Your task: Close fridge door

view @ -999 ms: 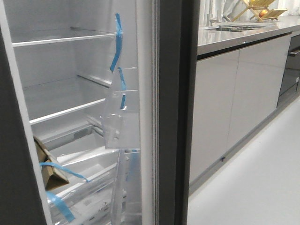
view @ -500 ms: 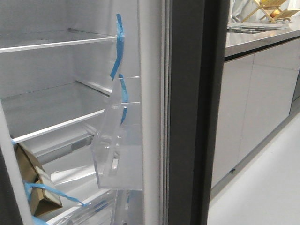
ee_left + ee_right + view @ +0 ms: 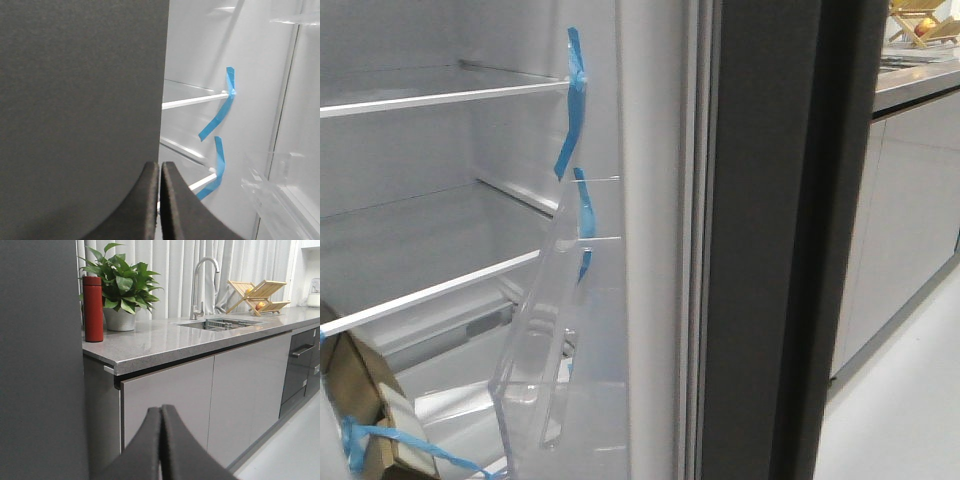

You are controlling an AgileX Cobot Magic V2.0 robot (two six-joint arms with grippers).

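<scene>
The fridge door [image 3: 765, 250] stands open, seen edge-on in the front view: a matte dark grey edge, a grey gasket [image 3: 696, 240] and a white inner lining [image 3: 655, 200]. A clear bin [image 3: 565, 350] sits on the lining, and blue tape strips [image 3: 572, 110] on the fridge's shelf ends and inside wall. The bins also show in the left wrist view [image 3: 280, 190]. My left gripper [image 3: 160, 172] is shut and empty, at the edge of a plain dark grey panel [image 3: 80, 110] beside the fridge's shelves. My right gripper [image 3: 161, 414] is shut and empty, beside a matte dark grey surface [image 3: 40, 365]. Neither gripper shows in the front view.
Inside the fridge are white-edged shelves [image 3: 440, 95] and a taped cardboard box [image 3: 360, 410]. To the right runs a counter [image 3: 165, 342] over glossy grey cabinet fronts [image 3: 170, 400]. On it are a red bottle [image 3: 93, 309], a potted plant [image 3: 120, 290], a tap [image 3: 200, 285] and a wooden rack [image 3: 260, 292].
In the front view the door's dark edge has slid right and grown wider, and the clear bin looms larger. The dark panel at the left and much of the counter have left the view.
</scene>
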